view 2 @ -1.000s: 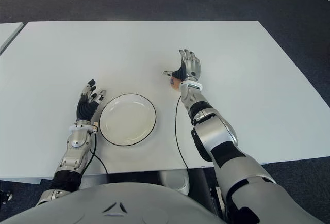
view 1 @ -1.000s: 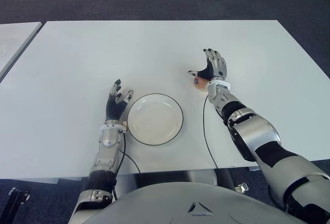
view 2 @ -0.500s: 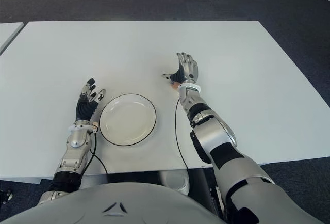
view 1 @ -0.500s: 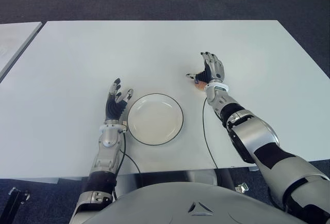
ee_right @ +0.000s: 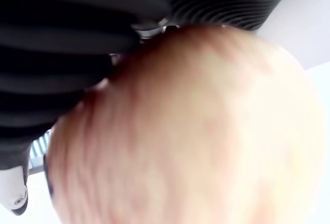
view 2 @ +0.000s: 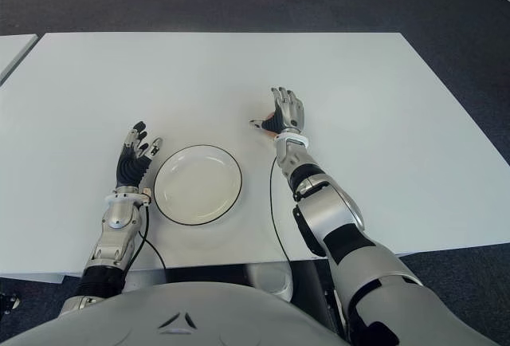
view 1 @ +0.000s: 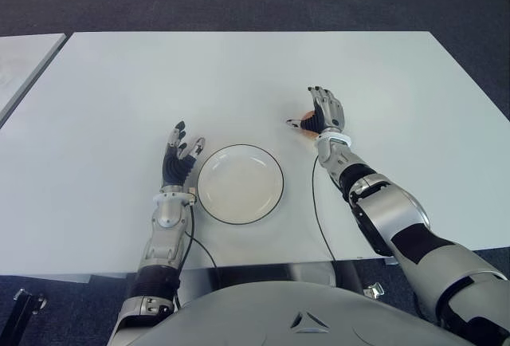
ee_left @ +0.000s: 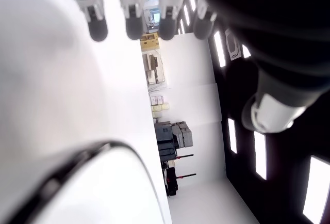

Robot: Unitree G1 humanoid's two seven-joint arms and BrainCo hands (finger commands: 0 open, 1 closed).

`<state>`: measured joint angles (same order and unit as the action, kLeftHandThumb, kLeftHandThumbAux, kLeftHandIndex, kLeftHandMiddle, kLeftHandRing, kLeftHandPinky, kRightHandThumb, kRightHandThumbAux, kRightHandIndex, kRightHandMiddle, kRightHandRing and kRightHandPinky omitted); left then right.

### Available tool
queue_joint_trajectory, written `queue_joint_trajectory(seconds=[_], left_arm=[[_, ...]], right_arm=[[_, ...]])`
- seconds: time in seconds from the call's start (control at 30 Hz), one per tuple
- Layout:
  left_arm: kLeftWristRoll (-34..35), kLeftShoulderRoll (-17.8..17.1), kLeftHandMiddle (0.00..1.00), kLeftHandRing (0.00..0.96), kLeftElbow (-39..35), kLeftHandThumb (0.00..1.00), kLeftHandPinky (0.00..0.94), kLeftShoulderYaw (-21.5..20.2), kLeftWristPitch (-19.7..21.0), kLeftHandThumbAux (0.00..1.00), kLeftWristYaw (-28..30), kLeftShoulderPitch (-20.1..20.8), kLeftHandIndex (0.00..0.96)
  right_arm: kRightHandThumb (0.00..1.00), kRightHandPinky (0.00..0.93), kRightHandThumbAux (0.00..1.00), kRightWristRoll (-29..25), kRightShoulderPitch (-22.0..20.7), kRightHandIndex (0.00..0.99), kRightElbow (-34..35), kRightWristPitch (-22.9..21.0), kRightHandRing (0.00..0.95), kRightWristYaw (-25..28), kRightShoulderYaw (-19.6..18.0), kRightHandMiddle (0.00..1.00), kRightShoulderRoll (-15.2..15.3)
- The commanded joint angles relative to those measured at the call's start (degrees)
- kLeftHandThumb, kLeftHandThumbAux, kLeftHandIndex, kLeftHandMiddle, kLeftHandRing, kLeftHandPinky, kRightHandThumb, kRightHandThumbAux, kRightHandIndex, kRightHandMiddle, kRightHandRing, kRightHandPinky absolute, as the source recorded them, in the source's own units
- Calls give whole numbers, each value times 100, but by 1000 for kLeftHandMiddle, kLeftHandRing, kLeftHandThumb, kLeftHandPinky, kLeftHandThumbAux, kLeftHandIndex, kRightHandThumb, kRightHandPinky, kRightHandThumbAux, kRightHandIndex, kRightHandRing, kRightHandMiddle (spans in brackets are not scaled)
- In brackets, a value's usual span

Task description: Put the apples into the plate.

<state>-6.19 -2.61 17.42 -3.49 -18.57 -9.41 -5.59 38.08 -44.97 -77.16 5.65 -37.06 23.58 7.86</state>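
Note:
A reddish-yellow apple sits on the white table, to the right of and slightly beyond the empty white plate with its dark rim. My right hand is cupped over the apple from the near side, fingers still extended and thumb out to the left. In the right wrist view the apple fills the picture, close against the palm, with no finger wrapped around it. My left hand stays idle just left of the plate, fingers spread and holding nothing.
A thin black cable runs from my right wrist across the table to its front edge, just right of the plate. A second white table stands at the far left. Dark carpet surrounds both.
My right hand has lowered onto the apple, sliding slightly left; its fingers point the same way as before. The left hand and plate have not moved.

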Motion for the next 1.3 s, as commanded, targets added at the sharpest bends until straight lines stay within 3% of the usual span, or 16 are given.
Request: queue_joint_trajectory(seconds=[0.03,1.3], left_arm=[[17,22,0,0,-63,0,0,-6,117,569,7,-31,0],[154,29,0,0,-138,0,0,-25,140,573,42,-59,0]], right_arm=[[17,0,564,-53,101,0,22,72,0,15,20,0,-40],[0,42,546,-142,792,45,288,134,34,-690,-33,41,-127]])
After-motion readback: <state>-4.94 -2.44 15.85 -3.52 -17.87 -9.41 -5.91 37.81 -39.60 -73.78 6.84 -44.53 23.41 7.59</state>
